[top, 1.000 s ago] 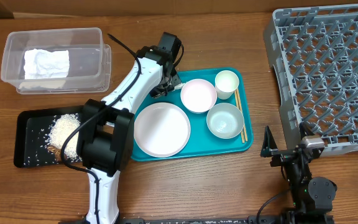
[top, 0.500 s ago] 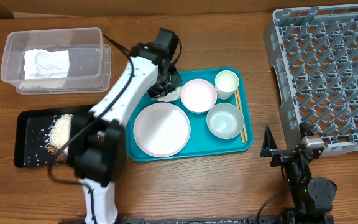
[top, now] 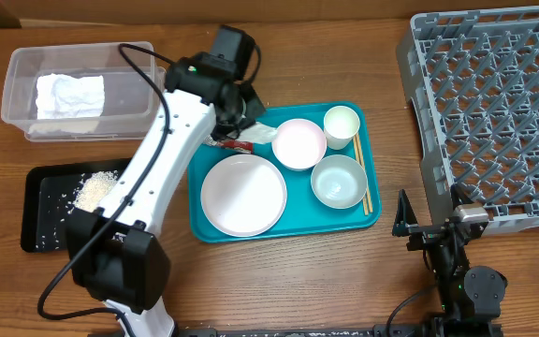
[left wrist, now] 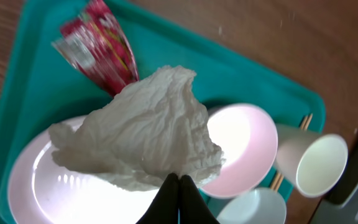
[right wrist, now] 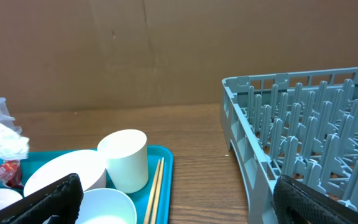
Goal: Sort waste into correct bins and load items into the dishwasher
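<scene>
My left gripper [top: 244, 120] is shut on a crumpled white napkin [top: 261, 134] and holds it above the back left of the teal tray [top: 371, 168]. In the left wrist view the napkin [left wrist: 148, 134] hangs from the closed fingers [left wrist: 179, 185] over the white plate [left wrist: 48, 193] and the pink bowl [left wrist: 244, 137]. The red wrapper [top: 230, 145] lies on the tray behind it. The plate [top: 243, 194], pink bowl [top: 298, 143], pale green bowl [top: 338, 180], cup [top: 341, 125] and chopsticks [top: 365, 183] sit on the tray. My right gripper [top: 430, 227] is open and empty beside the grey rack [top: 494, 112].
The clear tub [top: 138, 89] at the back left holds one white napkin [top: 70, 95]. The black tray [top: 40, 211] at the front left holds rice and brown scraps [top: 90, 192]. The rack fills the right side.
My left gripper has risen and swung left and back with the napkin. The red wrapper now shows on the tray. The right arm has not moved.
</scene>
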You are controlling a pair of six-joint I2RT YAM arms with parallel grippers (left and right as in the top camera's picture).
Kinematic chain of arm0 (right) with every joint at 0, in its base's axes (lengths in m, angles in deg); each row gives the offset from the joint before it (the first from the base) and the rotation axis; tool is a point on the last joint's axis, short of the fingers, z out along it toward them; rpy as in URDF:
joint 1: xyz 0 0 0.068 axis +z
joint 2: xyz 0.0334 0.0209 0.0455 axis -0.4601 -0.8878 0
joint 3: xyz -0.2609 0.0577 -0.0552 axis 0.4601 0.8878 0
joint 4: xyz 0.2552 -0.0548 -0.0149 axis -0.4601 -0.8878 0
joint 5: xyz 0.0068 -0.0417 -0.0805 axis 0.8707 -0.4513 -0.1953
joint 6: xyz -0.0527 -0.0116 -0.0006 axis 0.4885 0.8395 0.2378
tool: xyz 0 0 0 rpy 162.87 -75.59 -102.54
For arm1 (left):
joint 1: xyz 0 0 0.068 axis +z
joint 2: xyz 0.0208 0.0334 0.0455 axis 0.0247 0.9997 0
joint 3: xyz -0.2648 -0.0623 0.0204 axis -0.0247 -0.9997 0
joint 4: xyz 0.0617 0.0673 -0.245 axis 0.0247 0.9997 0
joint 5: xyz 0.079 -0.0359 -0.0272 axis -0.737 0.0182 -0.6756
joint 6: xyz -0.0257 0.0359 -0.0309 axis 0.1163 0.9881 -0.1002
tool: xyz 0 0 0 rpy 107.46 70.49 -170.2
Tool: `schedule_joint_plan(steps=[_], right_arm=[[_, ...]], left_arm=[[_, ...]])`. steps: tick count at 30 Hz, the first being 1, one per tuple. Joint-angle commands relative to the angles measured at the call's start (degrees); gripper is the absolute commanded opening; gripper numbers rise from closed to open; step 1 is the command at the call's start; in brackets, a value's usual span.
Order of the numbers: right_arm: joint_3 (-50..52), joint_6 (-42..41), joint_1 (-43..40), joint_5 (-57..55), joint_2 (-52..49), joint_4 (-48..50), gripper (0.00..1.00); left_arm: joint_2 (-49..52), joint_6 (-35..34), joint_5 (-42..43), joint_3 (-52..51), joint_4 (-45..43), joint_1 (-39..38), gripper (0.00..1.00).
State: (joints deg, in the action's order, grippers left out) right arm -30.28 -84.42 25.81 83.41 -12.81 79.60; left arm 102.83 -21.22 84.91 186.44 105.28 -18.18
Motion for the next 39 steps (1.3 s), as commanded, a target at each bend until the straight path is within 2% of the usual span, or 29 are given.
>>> schedule_joint_plan(steps=[1,5,9,13,17,19,22,23,26,29,32,37,39], right_arm=[[0.6,0.0,-0.3,-0.3,0.6,0.3,1.0],[0.6,0.0,-0.3,-0.3,0.6,0.3,1.0],[0.6,0.0,-0.3,-0.3,0.6,0.3,1.0],[0.6,0.0,-0.3,-0.3,0.6,0.3,1.0],[0.6,0.0,-0.3,-0.3,0.6,0.3,1.0],[0.6,0.0,-0.3,-0.3,0.6,0.3,1.0],[0.6,0.0,-0.3,-0.3,0.6,0.3,1.0],[0.6,0.0,-0.3,-0.3,0.6,0.3,1.0],[0.6,0.0,-0.3,-0.3,0.6,0.3,1.0],[0.6,0.0,-0.3,-0.3,0.6,0.3,1.0],[0.6,0.0,-0.3,-0.3,0.6,0.3,1.0],[0.6,0.0,-0.3,-0.3,0.6,0.3,1.0],[0.6,0.0,-0.3,-0.3,0.6,0.3,1.0]], left_arm=[[-4.7,-1.0,-4.5,2.6,-1.7,4.9,0.04],[-8.0,-0.8,-10.2,4.6,-4.7,11.6,0.04],[-8.8,2.3,-14.7,5.0,-7.8,18.1,0.04],[-6.4,4.3,-19.6,5.0,-8.7,23.1,0.04],[-2.1,8.0,-20.7,5.0,-11.2,26.3,0.05],[0.5,8.1,-20.7,5.0,-11.5,27.1,0.2],[3.4,8.3,-20.6,5.0,-10.7,27.3,0.84],[4.0,9.3,-20.0,5.0,-10.6,27.3,0.92],[4.5,14.4,-15.1,5.0,-10.6,27.3,0.94],[3.0,16.5,-7.4,5.0,-9.2,27.1,0.94],[0.2,18.3,4.8,5.0,-6.1,27.0,0.95],[-4.3,27.0,29.5,5.0,-5.2,25.3,0.96],[-5.0,29.0,30.9,5.0,-4.3,23.0,0.96]])
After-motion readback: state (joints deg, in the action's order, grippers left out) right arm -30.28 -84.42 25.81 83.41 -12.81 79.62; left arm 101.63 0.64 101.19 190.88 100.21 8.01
